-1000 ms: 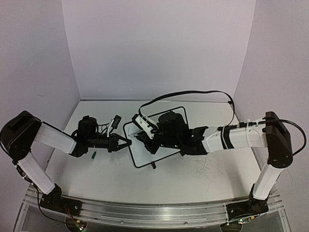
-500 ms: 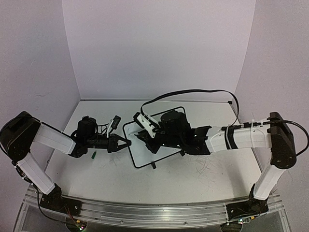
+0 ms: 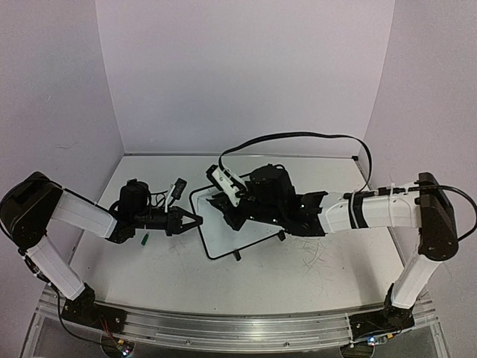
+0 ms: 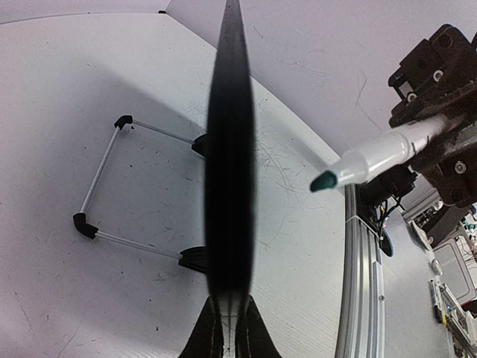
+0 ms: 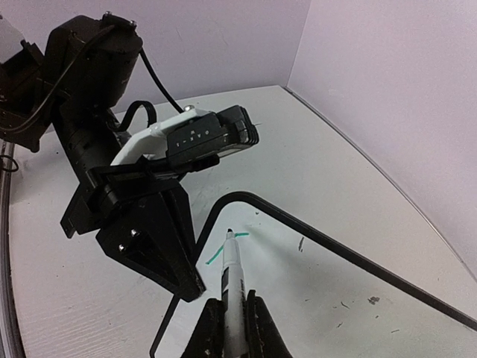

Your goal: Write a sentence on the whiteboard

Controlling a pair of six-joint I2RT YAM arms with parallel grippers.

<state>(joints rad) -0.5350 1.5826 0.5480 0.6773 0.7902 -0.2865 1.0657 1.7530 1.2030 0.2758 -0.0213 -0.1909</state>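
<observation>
Both reaching inward: left claw (image 3: 195, 221) clamps whiteboard (image 3: 223, 239) edge, right claw (image 5: 231, 322) clamps marker (image 5: 232, 272).

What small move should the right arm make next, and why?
Probably lower the marker back onto the whiteboard, extending the writing: only two short green strokes are there, the right gripper holds the marker's tip lifted above them, and the left gripper clamps the board's edge.

Lilac walls (image 3: 246, 74), scuffed white tabletop (image 3: 223, 280)
</observation>
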